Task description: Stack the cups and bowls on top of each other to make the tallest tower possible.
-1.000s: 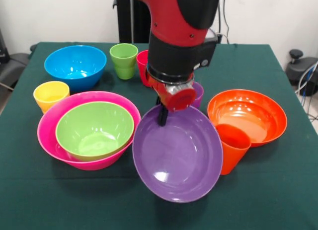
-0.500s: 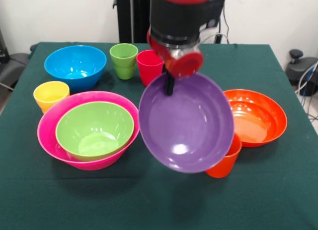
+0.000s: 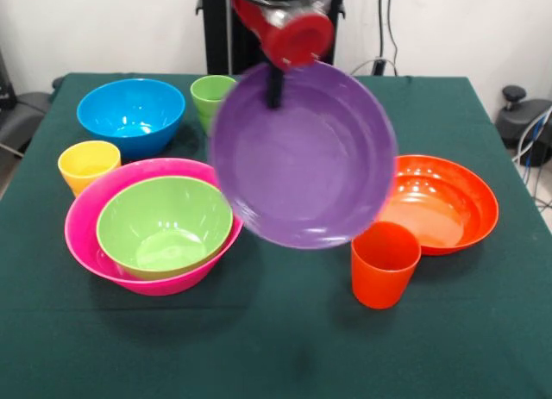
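Note:
My gripper [image 3: 274,87] is shut on the top rim of the purple bowl [image 3: 302,158], which hangs tilted in the air with its inside facing the camera. The pink bowl [image 3: 90,201] sits at the left with the green bowl [image 3: 164,222] nested in it. The blue bowl [image 3: 129,113] is at the far left, the orange bowl [image 3: 444,201] at the right. The yellow cup [image 3: 88,165] stands left of the pink bowl. The green cup [image 3: 207,96] stands behind, partly hidden by the purple bowl. The orange cup [image 3: 385,263] stands in front of the orange bowl. Red and purple cups are hidden.
The table, covered in green cloth [image 3: 259,347], runs out of view in front. A black post [image 3: 216,28] stands behind the table's far edge.
The gripper has lifted the purple bowl higher. The orange cup is now uncovered; the red cup is hidden behind the bowl.

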Tool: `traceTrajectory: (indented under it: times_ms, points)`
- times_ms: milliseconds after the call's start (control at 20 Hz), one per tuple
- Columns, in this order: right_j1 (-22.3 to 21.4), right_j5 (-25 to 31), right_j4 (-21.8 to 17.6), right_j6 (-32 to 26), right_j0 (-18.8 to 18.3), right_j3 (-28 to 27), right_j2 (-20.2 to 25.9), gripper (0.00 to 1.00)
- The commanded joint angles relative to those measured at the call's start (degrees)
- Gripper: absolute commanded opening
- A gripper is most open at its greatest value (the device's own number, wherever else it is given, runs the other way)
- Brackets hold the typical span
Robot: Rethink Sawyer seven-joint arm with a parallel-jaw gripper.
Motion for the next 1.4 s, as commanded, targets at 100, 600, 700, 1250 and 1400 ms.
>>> traceTrajectory:
  times_ms: [100, 600, 700, 1250, 1400]
  points:
    - [0.9, 3.0, -7.1, -13.6, -7.9, -2.7, 6.4, 0.0]
    - [3.3, -2.3, -11.1, -16.8, -14.4, -2.2, 11.9, 0.0]
    - [2.8, -2.1, -11.7, -15.9, -14.5, -1.7, 12.5, 0.0]
    - [3.7, -5.6, -14.1, -11.2, -15.1, -0.5, 15.5, 0.0]
    - [3.7, -5.9, -14.6, -10.7, -15.3, -0.4, 15.9, 0.0]
